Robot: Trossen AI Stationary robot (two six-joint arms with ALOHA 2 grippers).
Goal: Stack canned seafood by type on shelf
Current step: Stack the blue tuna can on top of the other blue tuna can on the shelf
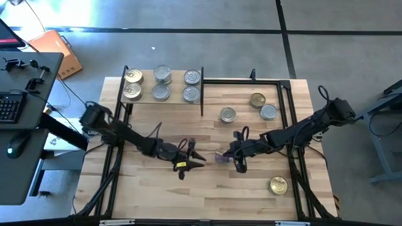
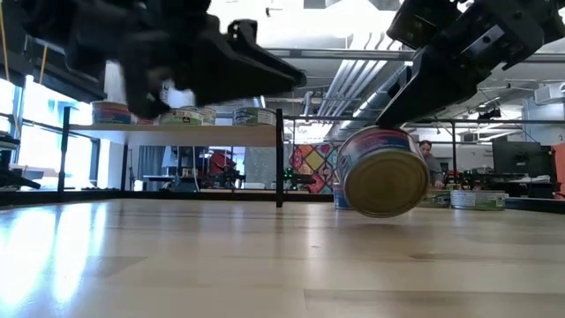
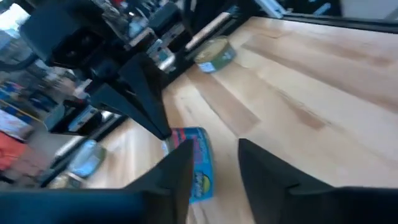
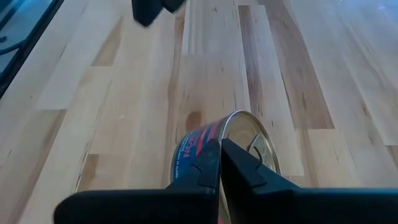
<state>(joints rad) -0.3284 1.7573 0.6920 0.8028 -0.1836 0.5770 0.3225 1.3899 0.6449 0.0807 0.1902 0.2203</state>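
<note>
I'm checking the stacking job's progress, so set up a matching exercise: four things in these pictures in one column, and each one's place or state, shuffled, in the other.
Things:
A. tilted tin with the blue-and-pink label
B. six tins
C. lone gold-topped tin
D. left gripper

Places or states:
1. on the shelf
2. jaws open, holding nothing, mid-table
3. pinched at its rim by the right gripper
4. alone near the table's lower right corner in the high view

Pairs: A-3, B-1, C-4, D-2
</note>
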